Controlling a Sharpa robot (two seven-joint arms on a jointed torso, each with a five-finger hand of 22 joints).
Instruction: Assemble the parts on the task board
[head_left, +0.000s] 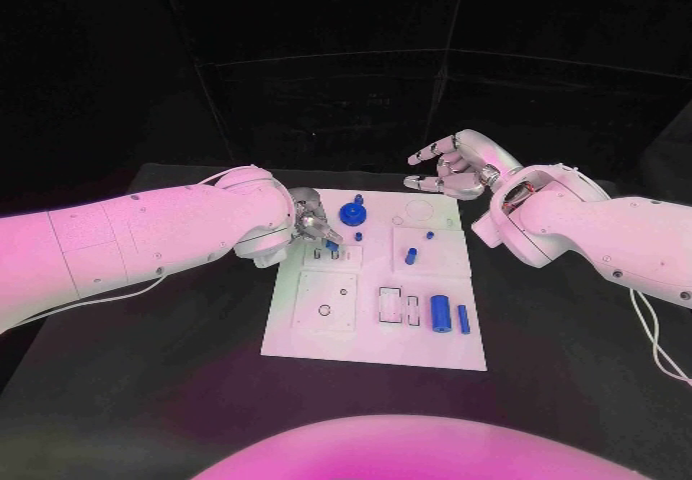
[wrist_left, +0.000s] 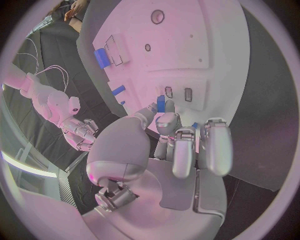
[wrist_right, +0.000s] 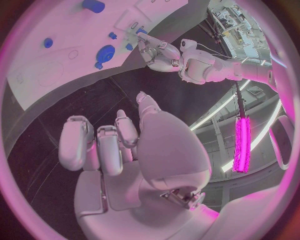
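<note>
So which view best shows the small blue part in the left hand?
The left wrist view: the blue part sits at the left hand's fingertips above the task board. The head view shows it smaller; the right wrist view, distantly.

Before me stands a black table (head_left: 577, 380) with a flat, dull surface; it spreads out to the left and to the right and comes near to me. Its far edge runs straight across. Behind this edge rises a dark wall (head_left: 346, 100) of panels, with thin seams between them.
</note>
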